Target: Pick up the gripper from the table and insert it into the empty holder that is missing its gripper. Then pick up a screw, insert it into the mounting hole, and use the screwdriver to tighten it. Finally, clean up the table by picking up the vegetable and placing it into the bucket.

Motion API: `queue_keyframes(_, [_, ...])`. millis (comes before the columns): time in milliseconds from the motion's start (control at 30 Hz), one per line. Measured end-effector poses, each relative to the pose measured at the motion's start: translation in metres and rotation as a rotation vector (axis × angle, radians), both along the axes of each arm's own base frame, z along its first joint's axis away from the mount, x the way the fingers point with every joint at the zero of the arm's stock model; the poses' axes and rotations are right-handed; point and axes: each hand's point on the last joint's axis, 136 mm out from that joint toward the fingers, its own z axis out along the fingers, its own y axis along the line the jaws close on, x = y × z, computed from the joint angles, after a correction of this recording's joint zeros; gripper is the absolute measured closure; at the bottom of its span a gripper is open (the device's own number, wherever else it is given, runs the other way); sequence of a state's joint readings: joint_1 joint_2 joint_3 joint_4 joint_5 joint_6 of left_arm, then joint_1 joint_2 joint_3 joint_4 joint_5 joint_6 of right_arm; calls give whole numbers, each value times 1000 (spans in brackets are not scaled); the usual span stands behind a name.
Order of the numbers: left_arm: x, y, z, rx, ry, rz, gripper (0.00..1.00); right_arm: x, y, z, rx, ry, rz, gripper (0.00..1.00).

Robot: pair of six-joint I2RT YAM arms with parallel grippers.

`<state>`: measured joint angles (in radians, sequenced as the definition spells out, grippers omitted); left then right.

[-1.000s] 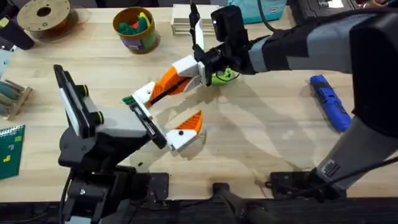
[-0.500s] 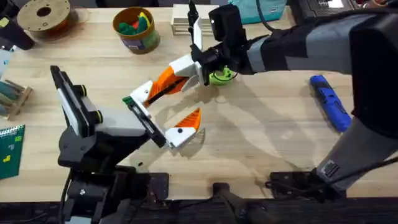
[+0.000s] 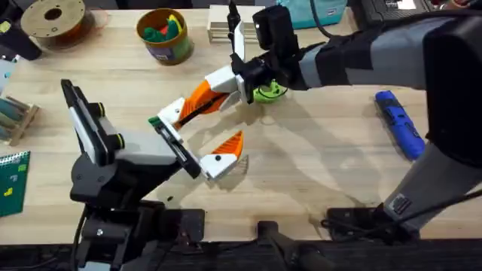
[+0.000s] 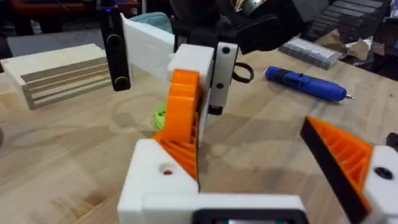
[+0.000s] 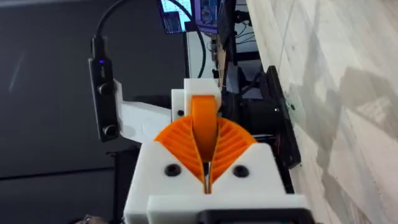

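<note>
We note the right gripper [image 3: 218,90] closed on the orange wedge [image 3: 197,102], pressing it against the white holder [image 3: 175,113] on the left gripper [image 3: 197,139]. The left gripper's jaws stand wide apart, gripping nothing themselves; its other jaw carries an orange wedge [image 3: 230,145]. The screwdriver [image 3: 399,124] lies well apart on the table's [image 3: 316,165] right side. The bucket [image 3: 163,34] stands at the far edge.

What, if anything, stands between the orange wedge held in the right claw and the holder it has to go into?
Nothing visible does. The wedge, clamped in the right claw, reaches right up to the white holder on the left arm's finger, with no gap visible between them. The green ring lies beyond the claw, off that path.
</note>
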<state>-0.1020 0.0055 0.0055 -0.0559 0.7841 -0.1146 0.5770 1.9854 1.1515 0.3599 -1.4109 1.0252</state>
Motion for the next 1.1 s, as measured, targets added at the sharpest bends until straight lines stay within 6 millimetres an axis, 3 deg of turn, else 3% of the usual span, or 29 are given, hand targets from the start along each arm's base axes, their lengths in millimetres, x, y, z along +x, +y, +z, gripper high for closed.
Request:
queue_keyframes(333, [0, 0, 0, 0, 0, 3, 15, 0, 1, 0, -1, -2, -2, 884])
queue_keyframes(800, [-1, -1, 2, 0, -13, -10, 15, 0, 7, -3, -18, -15, -20, 573])
queue_keyframes(967, [-2, -2, 5, 5, -37, -18, 15, 0, 6, -5, -16, -10, -15, 365])
queue_keyframes(1100, [-3, -3, 4, 5, -29, -22, 15, 1, 4, -11, -19, 5, -10, 315])
